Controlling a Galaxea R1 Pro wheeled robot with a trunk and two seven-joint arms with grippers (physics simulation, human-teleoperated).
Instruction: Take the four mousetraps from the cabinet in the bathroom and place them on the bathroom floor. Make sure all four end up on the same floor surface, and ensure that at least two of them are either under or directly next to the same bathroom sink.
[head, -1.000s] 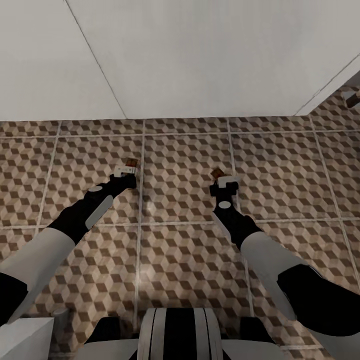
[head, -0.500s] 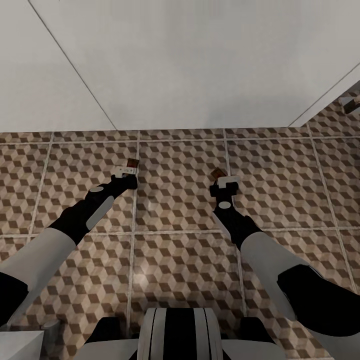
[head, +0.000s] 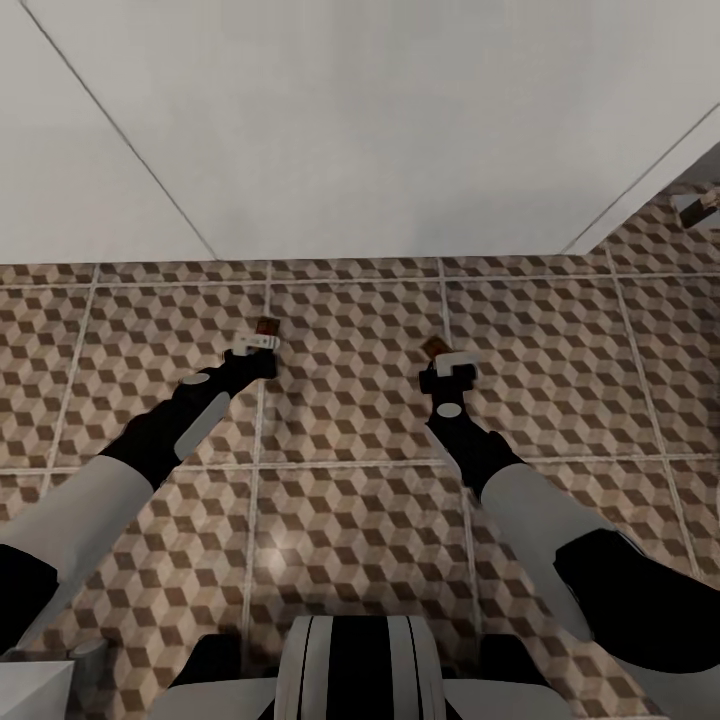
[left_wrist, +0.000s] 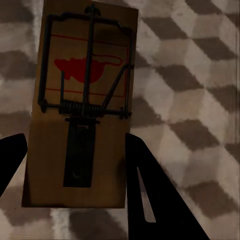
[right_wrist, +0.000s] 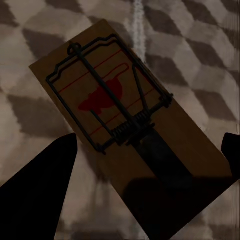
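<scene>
Closest to the robot, both black-and-white arms reach forward and down over the bathroom floor of large tiles in a brown, beige and grey cube pattern with pale grout lines. The left gripper has its jaws clamped on the edges of a flat tan wooden mousetrap with a black wire spring and a red spot, and the wrist view shows the tiles just behind it. The right gripper likewise has its jaws pressed against a second tan wooden mousetrap, held at a slant above the same tiling.

So two traps appear to be out of the cabinet and in transit, neither yet set down. Whether the other two are already placed cannot be judged.

Further off, a plain white wall meets the tiles; at the far right edge sits a small object too indistinct to name.
</scene>
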